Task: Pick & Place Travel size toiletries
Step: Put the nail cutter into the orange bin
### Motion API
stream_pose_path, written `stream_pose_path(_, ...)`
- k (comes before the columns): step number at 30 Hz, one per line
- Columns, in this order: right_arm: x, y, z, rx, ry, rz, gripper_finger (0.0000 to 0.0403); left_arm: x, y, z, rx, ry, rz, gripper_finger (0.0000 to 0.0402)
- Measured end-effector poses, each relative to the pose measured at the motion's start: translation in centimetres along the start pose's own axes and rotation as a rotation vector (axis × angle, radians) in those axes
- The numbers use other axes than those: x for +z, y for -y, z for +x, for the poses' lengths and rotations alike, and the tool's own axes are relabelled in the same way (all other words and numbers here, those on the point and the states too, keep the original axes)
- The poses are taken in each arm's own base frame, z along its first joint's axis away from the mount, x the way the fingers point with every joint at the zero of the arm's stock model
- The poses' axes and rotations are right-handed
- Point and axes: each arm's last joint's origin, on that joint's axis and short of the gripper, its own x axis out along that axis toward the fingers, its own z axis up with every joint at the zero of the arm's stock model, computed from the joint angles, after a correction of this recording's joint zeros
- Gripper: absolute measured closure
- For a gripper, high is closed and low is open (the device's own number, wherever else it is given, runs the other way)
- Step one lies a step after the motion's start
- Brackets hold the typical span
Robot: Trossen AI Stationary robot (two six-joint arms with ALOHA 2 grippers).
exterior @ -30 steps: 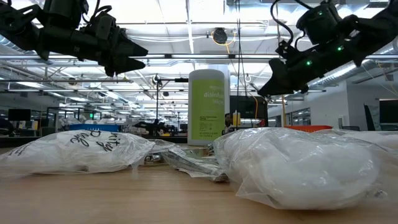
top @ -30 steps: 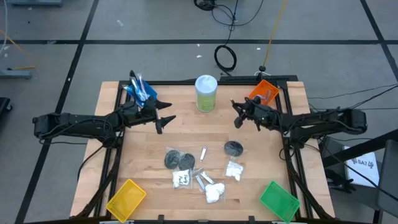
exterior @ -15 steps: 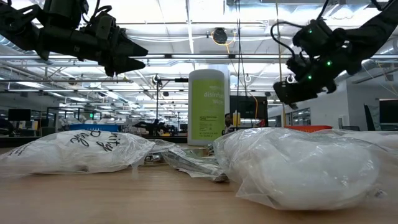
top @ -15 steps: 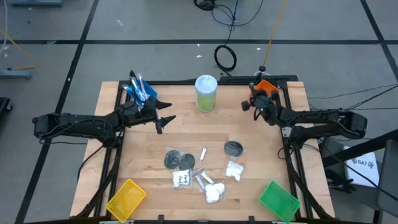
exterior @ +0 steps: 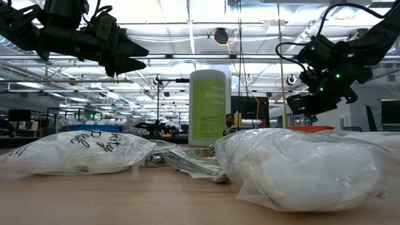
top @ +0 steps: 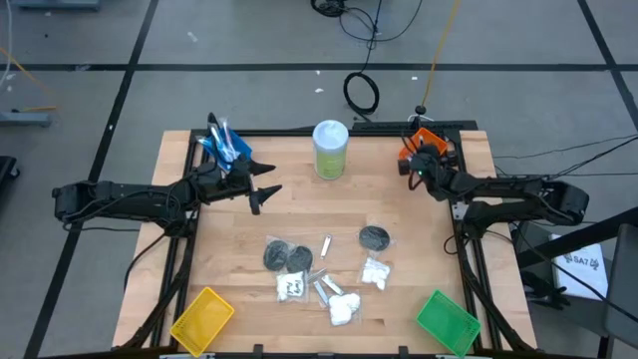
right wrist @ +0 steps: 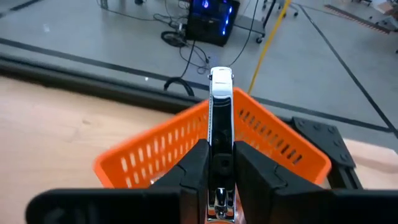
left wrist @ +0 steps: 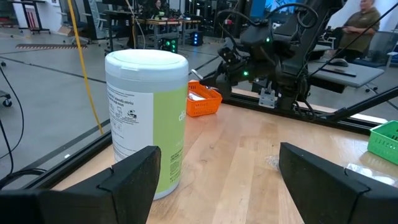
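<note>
The table (top: 299, 214) is showing pale, matt wood planks with visible grain, edged by a dark metal frame (top: 329, 132). The orange bin (right wrist: 249, 134), at the centre of the right wrist view, is looking like slotted, slightly glossy plastic. The silver nail clipper between the right gripper's (right wrist: 219, 165) matt black fingers (right wrist: 196, 163) is gleaming like smooth metal. The canister (left wrist: 146, 121) is wearing a satin pale-green label under a smooth white plastic lid. The packets (exterior: 294, 165) are lying in crinkled, shiny clear film.
</note>
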Motion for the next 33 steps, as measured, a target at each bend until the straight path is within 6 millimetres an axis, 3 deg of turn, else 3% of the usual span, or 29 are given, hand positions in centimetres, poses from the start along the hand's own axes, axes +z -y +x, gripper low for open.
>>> stream_pose_path(12,-1.3,0.4,0.0,-0.001,-0.008,0.010,0.0337,0.0,0.0,0.0,0.000,0.000,0.000,0.0080)
stream_pose_path(28,-1.2,0.4,0.0,0.003,0.003,0.009,0.0242,0.0,0.0,0.0,0.000,0.000,0.000,0.0080)
stream_pose_path(33,-0.2,-0.9,-0.5,0.216,0.054,0.026,0.0230,0.0,0.0,0.0,0.000,0.000,0.000,0.0080)
